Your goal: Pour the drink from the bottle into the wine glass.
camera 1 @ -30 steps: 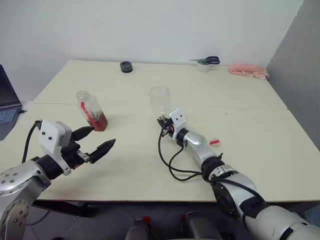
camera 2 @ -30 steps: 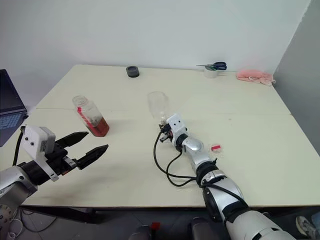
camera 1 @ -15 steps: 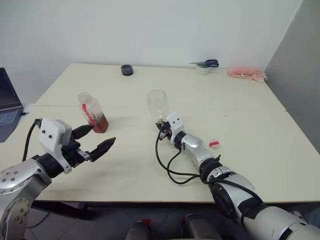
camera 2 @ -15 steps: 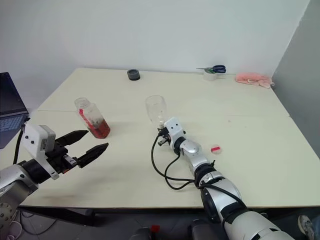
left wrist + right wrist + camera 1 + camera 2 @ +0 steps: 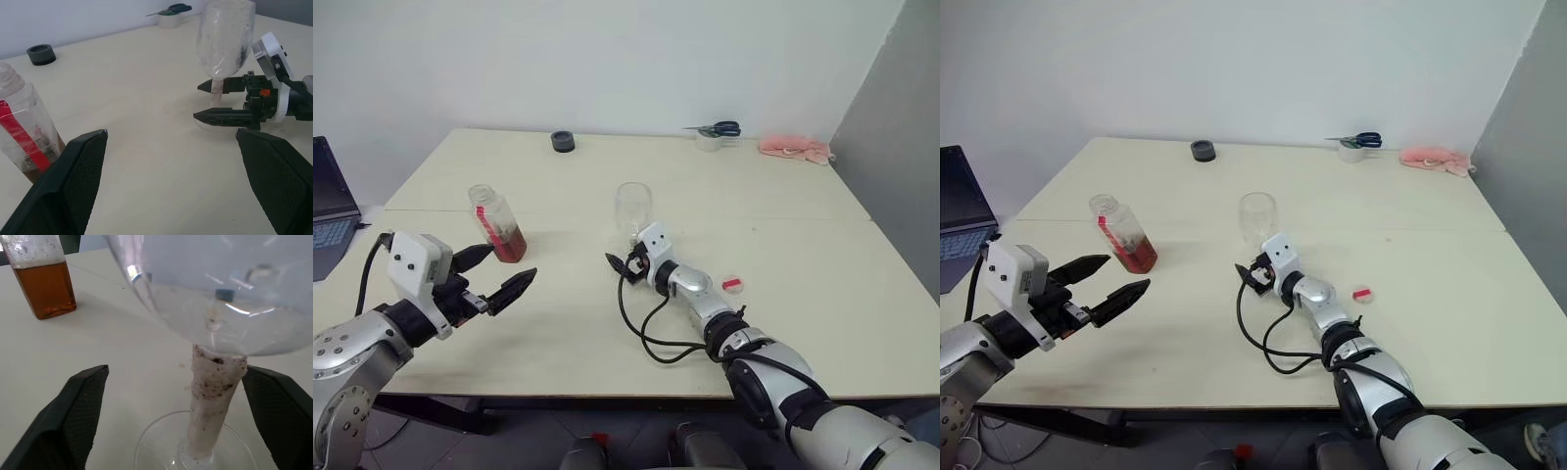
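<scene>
Small clear squarish bottle (image 5: pixel 496 224) with a red label stripe, standing upright and uncapped on the cream table (image 5: pixel 803 294), at about nine o'clock from the table's centre. Reddish-brown drink (image 5: pixel 510 243) filling only the lower part of the bottle.

Clear stemmed wine glass (image 5: pixel 632 209) upright near the table's centre, at about three o'clock from the bottle and well apart from it. Bowl looking empty in the right wrist view, stem coated in something whitish and speckled.

Right gripper (image 5: pixel 625 262) reaching in low from five o'clock, fingers spread wide, one on each side of the glass's stem just above the round foot; not pinching the stem, as seen in the left wrist view.

Left gripper (image 5: pixel 501 275) raised above the table's near edge at about six o'clock from the bottle, near it but apart, fingers spread wide and holding nothing.

Small red-and-white cap (image 5: pixel 732 283) lying on the table at about four o'clock from the glass, just beside the right arm.

Along the far edge: a dark round ring (image 5: pixel 562 141) at about eleven o'clock, scissors (image 5: pixel 719 127) resting on a tape roll (image 5: pixel 709 141) at one o'clock, a pink cloth (image 5: pixel 793 148) toward two o'clock. Part of a laptop (image 5: pixel 329 206) off the table at nine o'clock.
</scene>
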You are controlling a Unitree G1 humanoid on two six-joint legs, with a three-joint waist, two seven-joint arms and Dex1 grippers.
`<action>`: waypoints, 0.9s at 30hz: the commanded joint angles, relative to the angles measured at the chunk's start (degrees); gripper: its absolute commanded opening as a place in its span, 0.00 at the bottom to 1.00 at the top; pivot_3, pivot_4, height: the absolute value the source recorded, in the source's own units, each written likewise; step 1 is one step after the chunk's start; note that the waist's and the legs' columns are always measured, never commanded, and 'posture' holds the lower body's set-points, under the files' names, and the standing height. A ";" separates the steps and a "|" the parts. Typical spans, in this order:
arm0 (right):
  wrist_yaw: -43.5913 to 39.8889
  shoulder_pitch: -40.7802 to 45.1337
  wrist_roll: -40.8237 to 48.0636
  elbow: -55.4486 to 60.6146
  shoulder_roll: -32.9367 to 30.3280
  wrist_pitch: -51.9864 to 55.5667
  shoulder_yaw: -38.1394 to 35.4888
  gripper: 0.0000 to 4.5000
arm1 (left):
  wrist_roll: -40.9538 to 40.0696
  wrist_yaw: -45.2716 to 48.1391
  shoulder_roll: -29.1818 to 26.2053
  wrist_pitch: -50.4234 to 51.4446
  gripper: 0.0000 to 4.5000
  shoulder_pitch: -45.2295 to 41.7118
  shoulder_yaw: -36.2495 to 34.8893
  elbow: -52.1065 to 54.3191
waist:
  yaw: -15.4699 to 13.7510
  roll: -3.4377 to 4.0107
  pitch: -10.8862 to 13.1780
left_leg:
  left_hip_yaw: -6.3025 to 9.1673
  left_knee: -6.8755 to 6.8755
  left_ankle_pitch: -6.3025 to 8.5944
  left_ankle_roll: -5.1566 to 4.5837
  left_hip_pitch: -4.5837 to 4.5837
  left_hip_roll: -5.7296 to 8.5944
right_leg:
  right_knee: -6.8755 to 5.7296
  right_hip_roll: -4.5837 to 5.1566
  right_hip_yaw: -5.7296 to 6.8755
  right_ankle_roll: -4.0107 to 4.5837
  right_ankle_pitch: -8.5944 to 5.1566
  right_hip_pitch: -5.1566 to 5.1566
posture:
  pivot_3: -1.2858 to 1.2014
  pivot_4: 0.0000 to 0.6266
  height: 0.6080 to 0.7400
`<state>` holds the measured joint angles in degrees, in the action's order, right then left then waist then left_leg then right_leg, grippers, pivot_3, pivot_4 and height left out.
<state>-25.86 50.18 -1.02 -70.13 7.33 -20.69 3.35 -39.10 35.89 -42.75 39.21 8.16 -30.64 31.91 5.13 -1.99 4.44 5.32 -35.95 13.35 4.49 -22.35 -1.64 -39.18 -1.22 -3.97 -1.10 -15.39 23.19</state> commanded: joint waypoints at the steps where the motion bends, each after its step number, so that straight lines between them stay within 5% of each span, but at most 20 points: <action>1: 0.20 0.01 -0.18 1.29 0.49 -1.10 -0.37 1.00 | 0.25 0.39 -0.44 -1.50 1.00 -1.01 0.02 0.20 | 0.00 0.00 -0.01 | 0.01 0.00 0.00 0.00 0.00 0.00 | 0.00 0.00 0.00 0.00 0.00 0.00 | 0.52 0.00 1.00; 20: -3.80 -2.84 -1.66 7.22 -1.27 6.46 1.76 1.00 | 3.23 -2.62 5.32 -5.75 1.00 1.93 0.96 -1.99 | 0.00 0.26 -0.74 | 0.00 0.00 0.01 -0.01 0.04 -0.01 | 0.00 -0.03 -0.02 0.00 -0.01 -0.04 | 0.52 0.00 1.00; 27: -6.92 -7.48 1.04 18.77 -3.43 13.28 1.21 1.00 | 4.70 -3.03 5.75 -8.04 1.00 2.49 -0.62 -4.57 | -0.05 0.28 -1.01 | 0.02 0.00 0.01 -0.01 0.04 -0.01 | 0.02 -0.04 -0.01 0.00 -0.01 -0.07 | 0.52 0.00 1.00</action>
<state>-31.17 42.91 -2.16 -56.91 3.87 -8.57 5.53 -35.13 33.22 -37.29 33.14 10.98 -29.41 27.41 5.08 -1.70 3.43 5.34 -35.95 13.36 4.47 -22.30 -1.65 -39.16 -1.26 -3.99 -1.10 -15.40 23.13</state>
